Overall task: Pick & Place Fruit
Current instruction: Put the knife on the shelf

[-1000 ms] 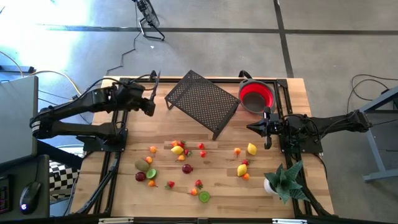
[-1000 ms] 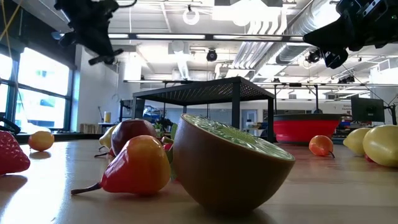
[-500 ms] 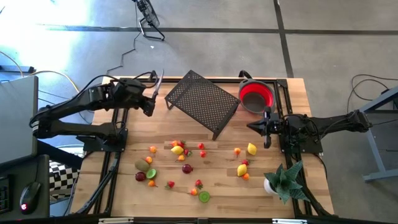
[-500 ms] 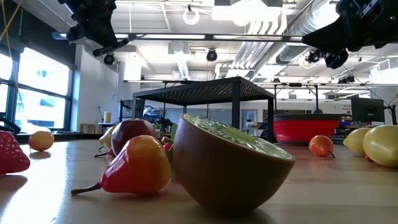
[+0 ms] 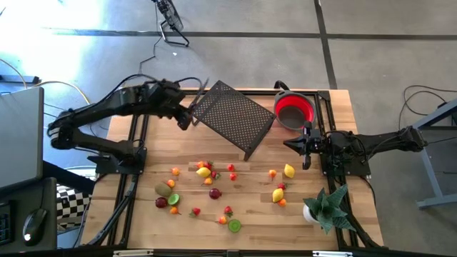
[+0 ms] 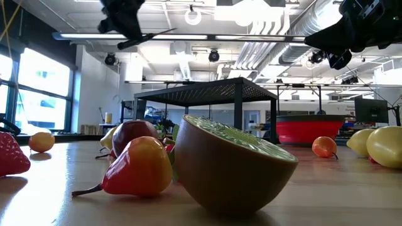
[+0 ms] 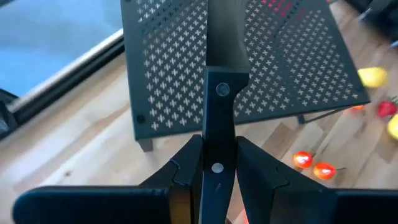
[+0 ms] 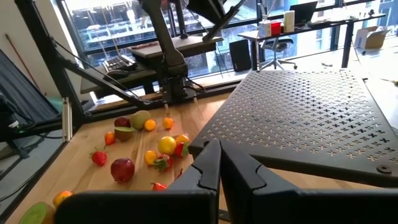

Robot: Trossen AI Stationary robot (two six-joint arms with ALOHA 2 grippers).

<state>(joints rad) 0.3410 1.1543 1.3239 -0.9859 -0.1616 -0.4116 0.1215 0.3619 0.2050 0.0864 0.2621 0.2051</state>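
Two pincers are showing, and only the left pincer (image 7: 219, 142) is carrying anything: its fingers are clamping the handle of a knife (image 7: 219, 115), whose blade is pointing out over the black rack (image 5: 232, 118) at the far side of the desk (image 5: 150, 228). The right pincer (image 5: 289, 145) is hanging fully closed and empty, just beside the red bowl (image 5: 310, 114). The fruit (image 5: 207, 171) is lying scattered across the near half of the desk, none of it in the bowl, so the task is looking barely begun.

The main risk is sitting with the knife. It is hovering close above the rack, and a low or sideways sweep could be catching the blade on the mesh, twisting it in the grip or shoving the rack toward the bowl. A narrow grip on a smooth handle may also be letting the knife slip and drop among the fruit, knocking the small round pieces rolling off the desk.
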